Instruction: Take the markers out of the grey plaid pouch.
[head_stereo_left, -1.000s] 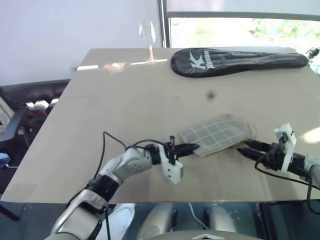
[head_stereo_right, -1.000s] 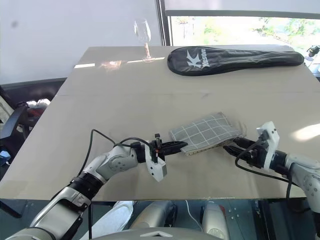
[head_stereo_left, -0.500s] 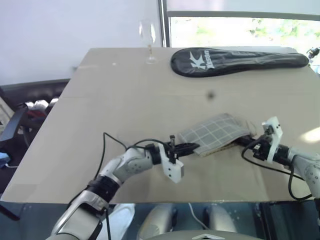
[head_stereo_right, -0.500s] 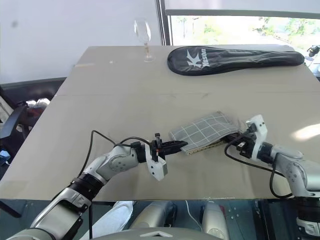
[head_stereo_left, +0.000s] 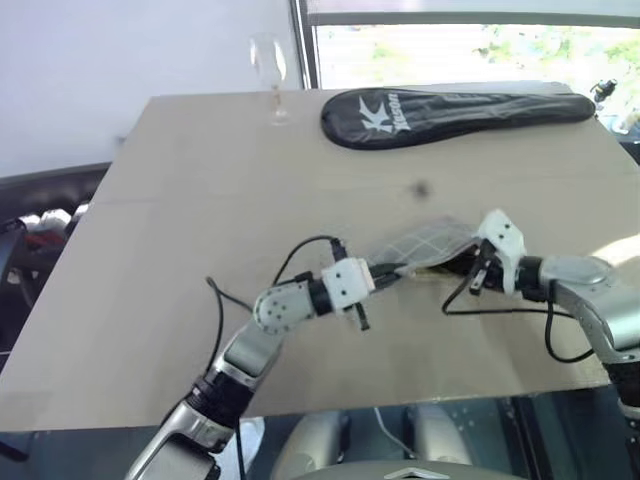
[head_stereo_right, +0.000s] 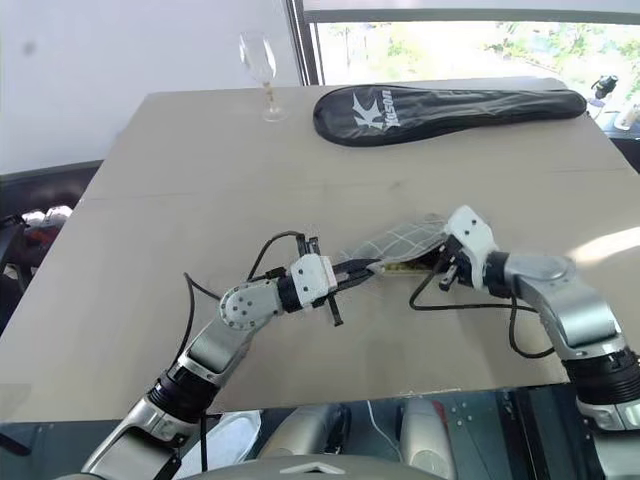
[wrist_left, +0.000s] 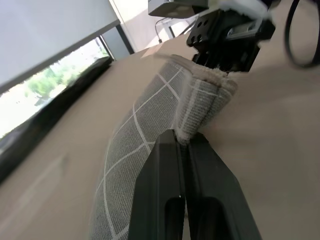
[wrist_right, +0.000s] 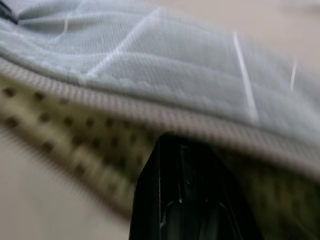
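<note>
Pouch (wrist_left: 150, 115), soft grey plaid fabric, dotted cream lining

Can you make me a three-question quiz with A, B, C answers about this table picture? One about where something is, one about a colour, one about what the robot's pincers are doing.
1. Where is the wine glass?
A. far left edge of the table
B. inside the pouch
C. under the table

2. What colour is the racket cover?
A. red
B. black
C. yellow

3. What is the left pincer doing?
A. hanging open
B. holding the glass
C. pinching the pouch

Answers:
1 A, it stands at the far edge, left of the cover.
2 B, black with white lettering.
3 C, its fingers are shut on the pouch's edge.
</note>
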